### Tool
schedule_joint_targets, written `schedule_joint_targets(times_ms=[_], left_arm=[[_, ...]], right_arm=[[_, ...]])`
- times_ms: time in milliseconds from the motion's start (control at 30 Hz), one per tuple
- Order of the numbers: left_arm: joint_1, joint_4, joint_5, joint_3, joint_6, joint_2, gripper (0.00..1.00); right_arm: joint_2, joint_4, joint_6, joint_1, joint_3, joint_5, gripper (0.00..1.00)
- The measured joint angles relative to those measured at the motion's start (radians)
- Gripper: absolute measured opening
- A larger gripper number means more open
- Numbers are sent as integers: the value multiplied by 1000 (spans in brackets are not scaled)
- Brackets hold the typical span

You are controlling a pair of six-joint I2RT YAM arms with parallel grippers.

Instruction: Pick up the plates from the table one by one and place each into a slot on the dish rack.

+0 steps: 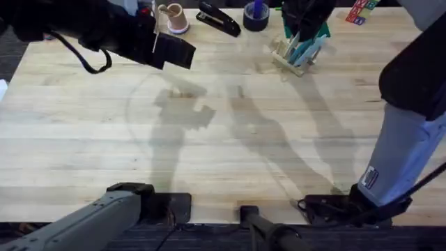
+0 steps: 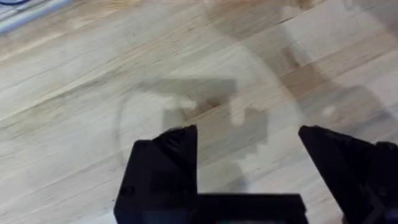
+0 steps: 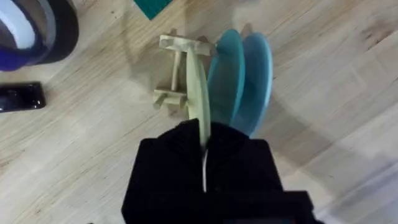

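We see the small light wooden dish rack with upright dowel pegs (image 3: 177,78) standing near the far edge of the light butcher-block wooden desk (image 1: 209,139), toward its far right corner. In the right wrist view the rack holds two round light blue plates (image 3: 245,81) upright on edge, one close behind the other, and a pale cream-yellow round plate (image 3: 198,93) upright just beside them, on the side nearer the rack's end pegs.

The right claw (image 3: 204,158) sits directly over the rack, its black fingers (image 3: 171,162) pressed onto the cream-yellow plate's upper rim, one finger on each face. The plate's lower part is down among the dowels, though we cannot tell whether it touches the rack's base. From overhead, the right claw (image 1: 304,24) hangs above the rack (image 1: 296,56), with teal plate edges showing below it.

The left claw (image 2: 249,155) hovers over bare desk, well apart from the rack, its two black fingers (image 2: 168,162) spread wide with only wood grain and their own shadow between them. Overhead, it (image 1: 171,49) sits toward the far left part of the desk.

Along the far edge we see a black stapler (image 1: 218,19), a dark roll of tape (image 1: 256,17) and a small pinkish cup (image 1: 175,17).
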Motion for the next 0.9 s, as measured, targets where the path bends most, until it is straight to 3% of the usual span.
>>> schedule_joint_targets(times_ms=[900], left_arm=[[0,0,0,0,0,0,995]], right_arm=[[0,-95,37,0,64,4,29]])
